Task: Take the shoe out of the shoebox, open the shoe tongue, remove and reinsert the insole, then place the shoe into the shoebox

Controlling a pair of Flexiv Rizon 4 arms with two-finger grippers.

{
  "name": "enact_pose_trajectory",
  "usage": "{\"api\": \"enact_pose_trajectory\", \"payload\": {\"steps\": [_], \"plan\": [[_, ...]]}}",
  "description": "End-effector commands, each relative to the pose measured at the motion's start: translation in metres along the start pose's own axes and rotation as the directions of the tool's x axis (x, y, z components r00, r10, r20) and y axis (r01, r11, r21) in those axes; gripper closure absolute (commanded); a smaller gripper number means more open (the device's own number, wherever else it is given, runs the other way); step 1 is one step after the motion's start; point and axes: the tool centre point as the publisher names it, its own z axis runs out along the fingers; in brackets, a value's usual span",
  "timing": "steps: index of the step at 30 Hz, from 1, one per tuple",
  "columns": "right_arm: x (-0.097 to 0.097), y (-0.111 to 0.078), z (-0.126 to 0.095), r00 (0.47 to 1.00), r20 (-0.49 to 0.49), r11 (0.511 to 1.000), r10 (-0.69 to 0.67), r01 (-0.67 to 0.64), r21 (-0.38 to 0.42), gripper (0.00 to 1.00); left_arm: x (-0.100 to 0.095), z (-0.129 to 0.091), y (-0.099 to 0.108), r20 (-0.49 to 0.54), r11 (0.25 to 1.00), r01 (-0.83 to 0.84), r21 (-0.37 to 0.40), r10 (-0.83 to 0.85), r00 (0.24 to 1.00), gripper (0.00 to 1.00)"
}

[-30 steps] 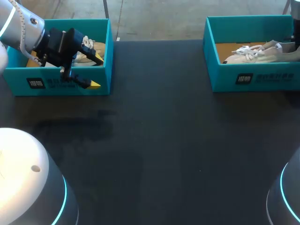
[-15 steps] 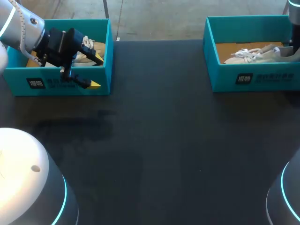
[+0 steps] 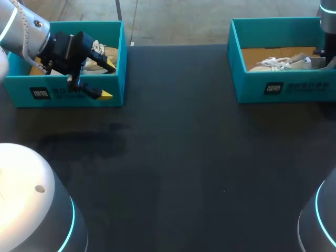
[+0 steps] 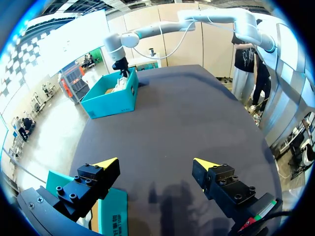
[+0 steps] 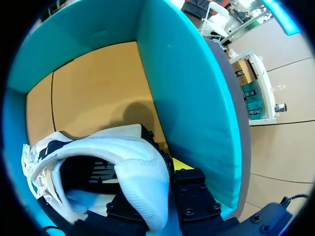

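- My right gripper (image 5: 156, 169) is clenched on the sneaker (image 5: 106, 150) heel, down inside the right shoebox (image 5: 182, 83).
- Sneaker lowered by my gripper over the last second, so set-down is finishing.
- Left gripper (image 4: 155, 164) spread, empty, unmoved; left shoebox (image 3: 79, 94) wall under it.

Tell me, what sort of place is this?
Probably a robotics test lab: a left arm and right arm over a dark table, a teal left shoebox, and a teal right shoebox holding a white shoe.
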Motion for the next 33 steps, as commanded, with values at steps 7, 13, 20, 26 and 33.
{"api": "enact_pose_trajectory", "payload": {"steps": [7, 13, 20, 26, 33], "plan": [[0.001, 0.001, 0.007, 1.0, 0.005, 1.0, 0.011, -0.011, 0.024, 0.67, 0.0, 0.0, 0.0, 0.0, 1.0, 0.0, -0.003, 0.0, 1.0, 0.0], [-0.002, -0.002, -0.003, 1.0, 0.007, 1.0, 0.016, -0.016, 0.009, 0.61, 0.0, 0.0, 0.0, 0.0, 1.0, 0.0, -0.003, 0.0, 1.0, 0.0], [-0.01, -0.01, -0.025, 1.0, -0.005, 0.999, 0.029, -0.029, -0.032, 0.6, 0.0, 0.0, 0.0, 0.0, 1.0, 0.0, -0.003, 0.0, 1.0, 0.0], [-0.015, -0.011, -0.048, 0.999, -0.022, 0.995, 0.035, -0.037, -0.087, 0.57, 0.0, 0.0, 0.0, 0.0, 1.0, 0.0, -0.003, 0.0, 1.0, 0.0], [-0.014, -0.015, -0.079, 0.998, -0.062, 0.989, 0.0, -0.009, -0.146, 0.55, 0.0, 0.0, 0.0, 0.0, 1.0, 0.0, -0.003, 0.0, 1.0, 0.0]]}}
